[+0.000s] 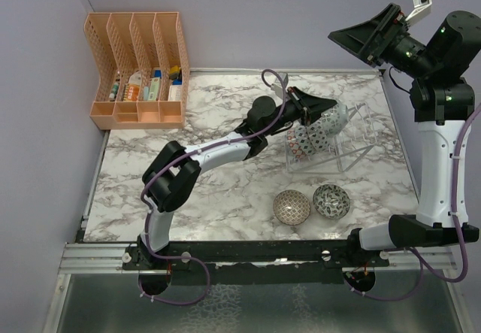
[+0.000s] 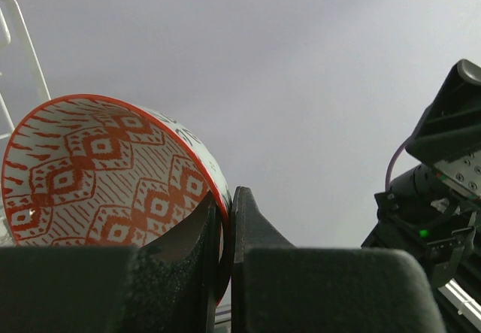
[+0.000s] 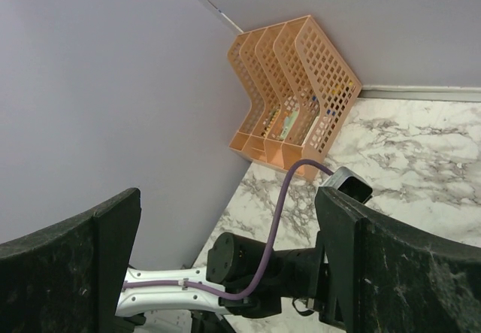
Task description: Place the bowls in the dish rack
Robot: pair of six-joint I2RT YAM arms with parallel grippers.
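My left gripper (image 1: 323, 112) is shut on the rim of a red-patterned bowl (image 2: 98, 175). It holds the bowl (image 1: 335, 120) tilted just above the wire dish rack (image 1: 353, 134), beside the bowls (image 1: 304, 140) standing in the rack's left end. Several rack wires show at the left of the left wrist view. A brownish bowl (image 1: 291, 207) and a dark grey-green bowl (image 1: 331, 201) sit upright on the table in front of the rack. My right gripper (image 1: 367, 37) is open and empty, raised high at the back right.
An orange file organiser (image 1: 139, 70) with small items stands at the back left corner; it also shows in the right wrist view (image 3: 293, 96). The right arm (image 2: 440, 198) rises at the table's right edge. Purple walls close the left and back.
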